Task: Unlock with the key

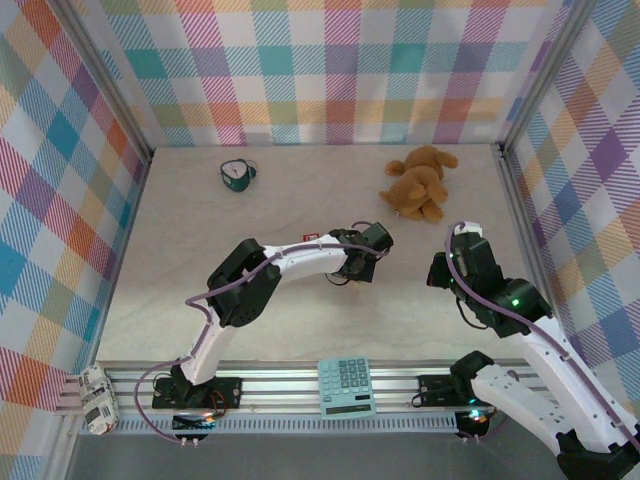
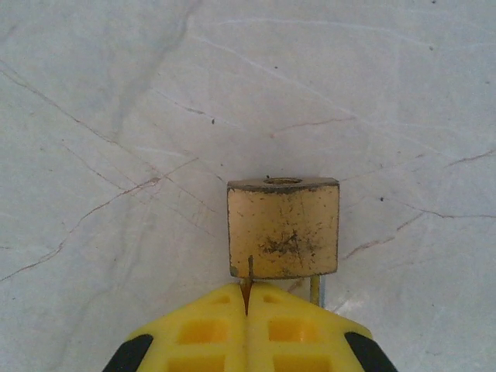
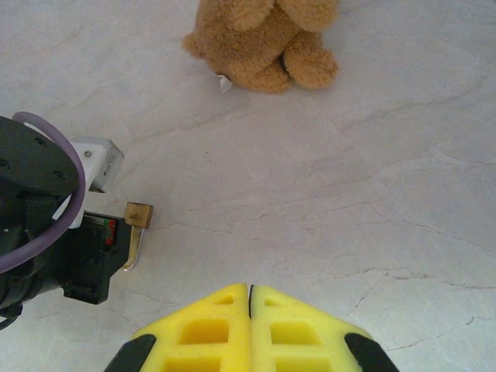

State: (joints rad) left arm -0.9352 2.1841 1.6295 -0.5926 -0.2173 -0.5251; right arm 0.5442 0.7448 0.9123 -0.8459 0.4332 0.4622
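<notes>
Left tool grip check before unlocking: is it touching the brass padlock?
Touching. The left wrist view shows one thin leg of the shackle under the brass padlock running into the seam of the shut left tool, pinched between its yellow fingers.

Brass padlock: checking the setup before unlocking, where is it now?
The brass padlock lies on the table directly ahead of the left gripper, centre of the left wrist view, with the teddy bear farther back.

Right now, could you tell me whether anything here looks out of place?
The teal calculator rests on the aluminium rail at the near edge, off the tabletop, and the brown plush teddy bear lies slumped near the far edge.
</notes>
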